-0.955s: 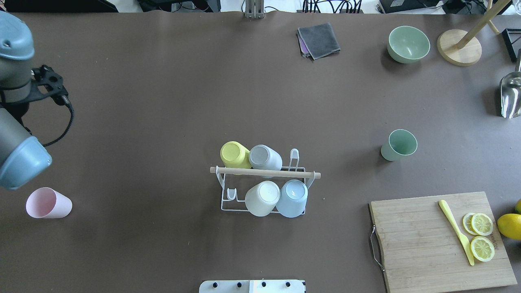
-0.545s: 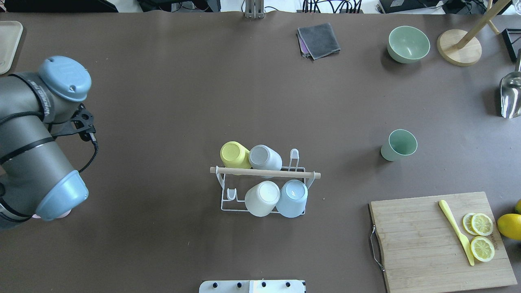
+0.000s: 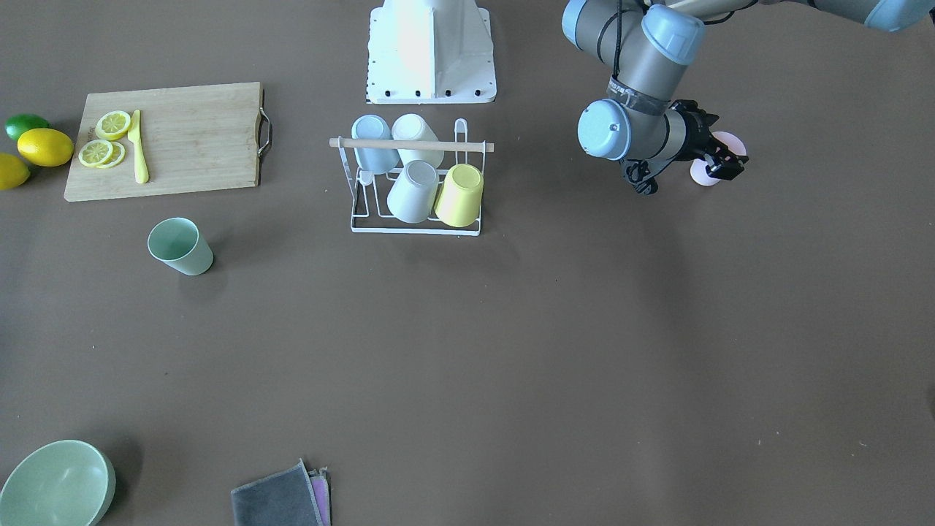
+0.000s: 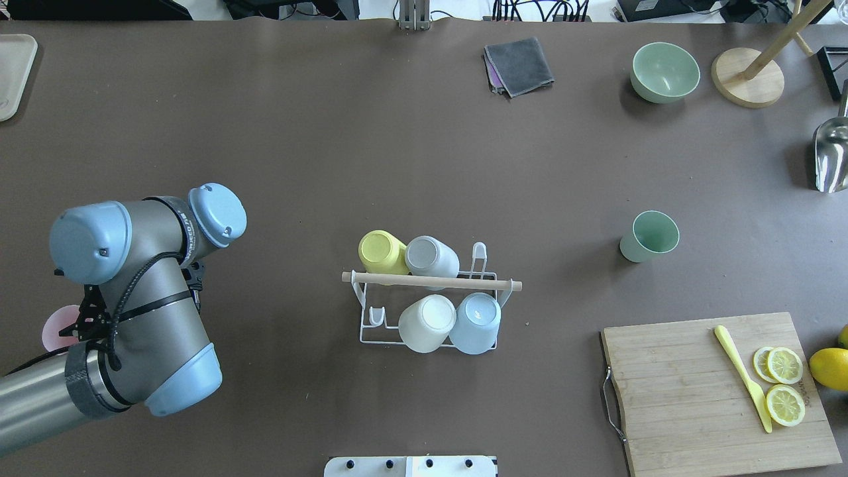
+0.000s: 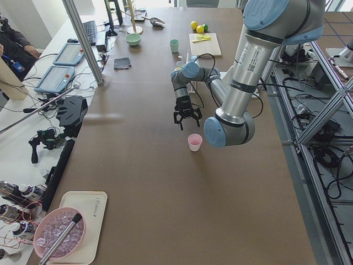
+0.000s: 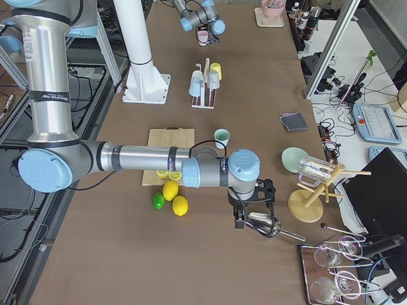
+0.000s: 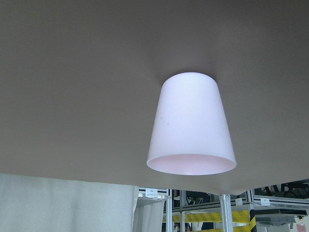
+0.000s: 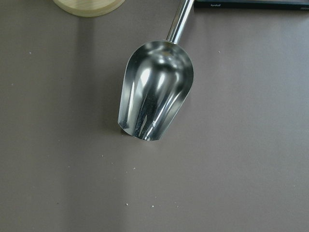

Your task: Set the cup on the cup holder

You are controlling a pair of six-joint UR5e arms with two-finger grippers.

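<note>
The white wire cup holder [image 4: 371, 334] with a wooden rod [image 3: 410, 145] stands mid-table and carries several upturned cups: yellow, grey, white and light blue. A pink cup [image 3: 707, 174] stands upright on the table to its left side and fills the left wrist view [image 7: 190, 125]. My left gripper [image 3: 724, 166] hangs open just above and beside the pink cup, apart from it; in the overhead view the arm hides most of the cup [image 4: 54, 329]. A green cup [image 4: 650, 235] stands alone. My right gripper [image 6: 254, 216] hovers over a metal scoop [image 8: 154, 92]; I cannot tell its state.
A cutting board [image 4: 702, 391] with lemon slices and a yellow knife lies at front right, with whole lemons [image 3: 44, 146] beside it. A green bowl [image 4: 664, 71], a grey cloth [image 4: 519, 65] and a wooden stand [image 4: 747, 76] are at the far edge. A tray [image 4: 13, 73] is at far left.
My left arm has swung in from the table's left edge and lowered its wrist over the pink cup, which it now mostly hides from above. The cups and holder have not moved.
</note>
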